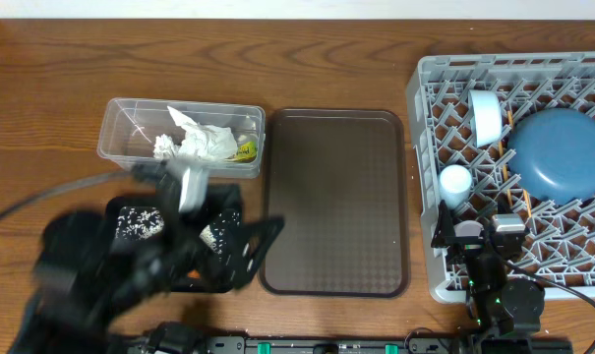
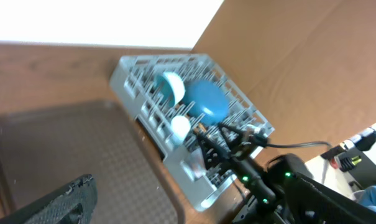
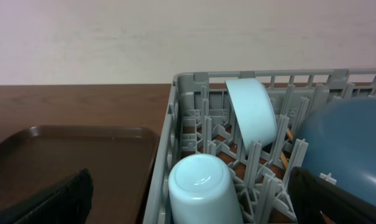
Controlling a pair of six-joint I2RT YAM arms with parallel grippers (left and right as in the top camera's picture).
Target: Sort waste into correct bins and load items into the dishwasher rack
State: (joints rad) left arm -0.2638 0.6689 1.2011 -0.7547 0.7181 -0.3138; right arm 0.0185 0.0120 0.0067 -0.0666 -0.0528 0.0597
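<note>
The grey dishwasher rack (image 1: 427,118) stands at the right. It holds the dark blue plate (image 1: 558,152), the light blue bowl (image 1: 486,116) on edge, the pinkish-white cup and the light blue cup (image 1: 455,183) upside down. My right gripper (image 1: 479,236) is open at the rack's front left; in the right wrist view (image 3: 194,202) its fingers are apart on either side of the cup (image 3: 200,186), not touching it. The clear tub (image 1: 115,123) holds crumpled napkins (image 1: 194,143) and the yellow-green wrapper (image 1: 245,150). My left gripper (image 1: 248,244) is blurred and looks open and empty over the black tray (image 1: 130,221), which holds rice.
The brown serving tray (image 1: 331,197) lies between the bins and the rack. The left arm covers most of the black tray. A cable runs along the table's left side. The carrot is not in view, but the pinkish-white cup is.
</note>
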